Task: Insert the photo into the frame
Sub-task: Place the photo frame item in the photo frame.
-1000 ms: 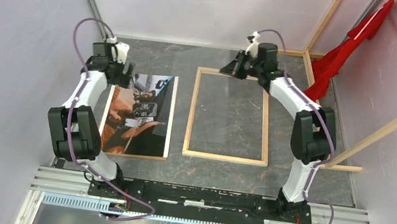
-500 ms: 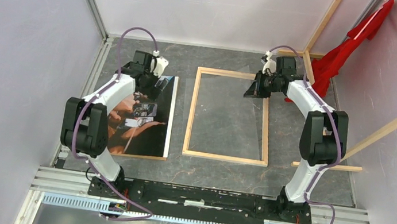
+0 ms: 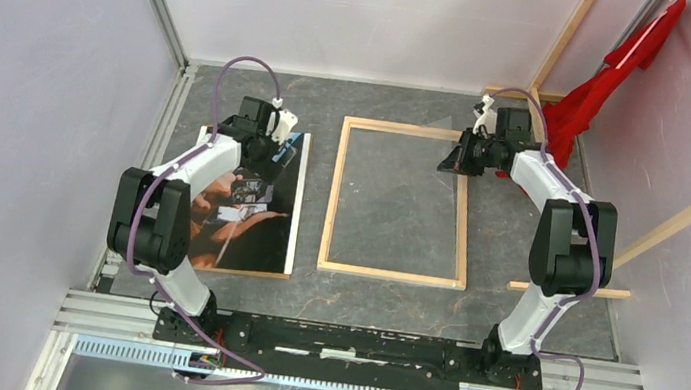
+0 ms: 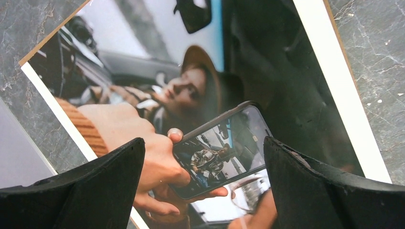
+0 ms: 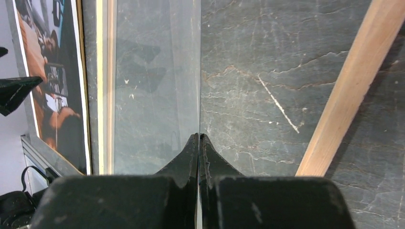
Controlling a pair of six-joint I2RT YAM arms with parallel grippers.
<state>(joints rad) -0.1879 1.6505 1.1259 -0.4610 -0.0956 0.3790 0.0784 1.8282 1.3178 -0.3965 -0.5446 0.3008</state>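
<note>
The photo (image 3: 244, 207) lies face up on a brown backing board (image 3: 299, 204) at the left; it fills the left wrist view (image 4: 191, 90). My left gripper (image 3: 262, 149) hovers open over its far end, with the jaws wide apart (image 4: 203, 140) and empty. The frame (image 3: 332, 193) lies flat at the middle, light wood side up. My right gripper (image 3: 448, 163) is at the frame's far right corner. Its jaws (image 5: 199, 136) are shut on the edge of a clear pane (image 5: 157, 71), which shows edge-on. The frame's left border and the photo (image 5: 47, 71) show beyond it.
Bare wooden beams (image 3: 681, 224) stand at the right, and one lies on the floor (image 3: 569, 288). A red cloth (image 3: 596, 97) hangs at the back right. Grey walls close in on the left and the back. A wood strip (image 5: 353, 81) lies just right of my right jaws.
My left gripper has swung right, from the board's far left corner to over the photo's far end. My right gripper has moved right and nearer, from the frame's far border to its far right corner.
</note>
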